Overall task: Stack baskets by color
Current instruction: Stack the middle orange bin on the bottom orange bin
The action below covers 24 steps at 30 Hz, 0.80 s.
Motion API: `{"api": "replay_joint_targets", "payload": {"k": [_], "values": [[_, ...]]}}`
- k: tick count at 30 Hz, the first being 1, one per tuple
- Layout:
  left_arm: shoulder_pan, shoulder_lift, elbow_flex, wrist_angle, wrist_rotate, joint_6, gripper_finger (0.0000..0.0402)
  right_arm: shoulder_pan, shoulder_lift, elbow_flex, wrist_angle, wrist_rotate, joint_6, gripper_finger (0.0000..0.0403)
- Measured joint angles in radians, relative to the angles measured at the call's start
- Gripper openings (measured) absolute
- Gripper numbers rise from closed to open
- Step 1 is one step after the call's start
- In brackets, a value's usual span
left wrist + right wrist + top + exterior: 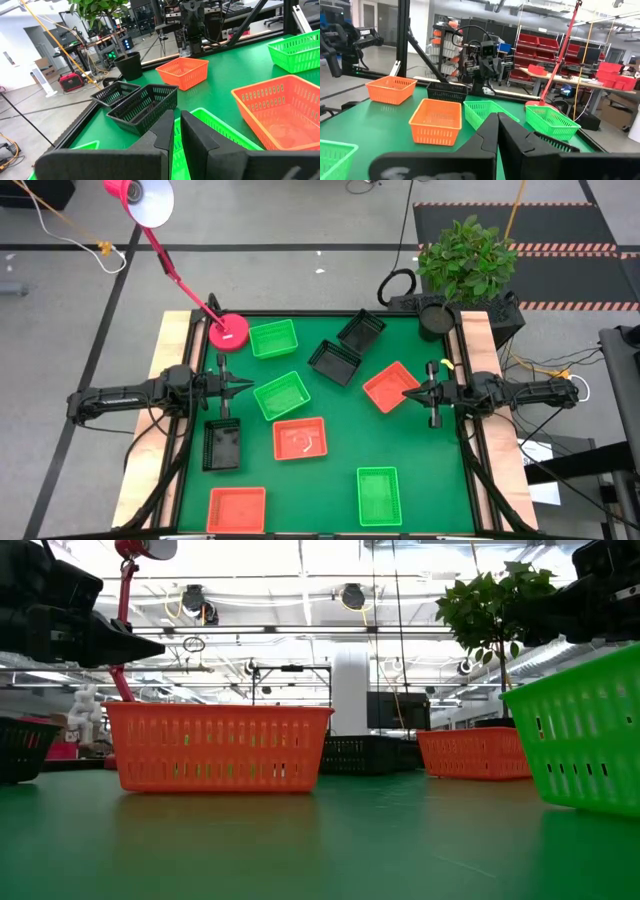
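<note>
Nine baskets stand loose on their bottoms on the green table. The green ones are at the far left [273, 338], mid left [282, 395] and near right [378, 495]. Red-orange ones sit at mid right [391, 387], centre [300, 438] and near left [237, 508]. Black ones are far centre [361, 330], beside it [334, 361] and at the left [221, 443]. My left gripper [248, 387] [177, 117] hovers level at the left edge, shut to a slit, pointing at the mid-left green basket. My right gripper [407, 393] [497, 116] hovers level at the right edge, shut, empty.
A round pink lamp base [228, 332] stands at the far left corner, its arm slanting up and away. A potted plant [465, 260] stands beyond the far right corner. Wooden strips [170, 380] border the table's left and right sides. Bare green mat lies between the near baskets.
</note>
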Motion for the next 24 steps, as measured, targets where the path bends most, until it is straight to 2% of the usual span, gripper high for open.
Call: {"api": "replay_joint_targets", "payload": {"k": [10,19,24], "values": [[0.0,0.0,0.0,0.0,0.0,0.021,0.0035,-0.001,0.156,0.223,-0.181,0.033,0.055,0.0],[0.0,0.0,0.0,0.0,0.0,0.025,0.0035,-0.001,0.388,0.522,-0.269,0.033,0.061,0.0],[0.0,0.0,0.0,0.0,0.0,0.032,0.0035,-0.001,0.533,0.715,-0.393,0.03,0.108,0.0]]}}
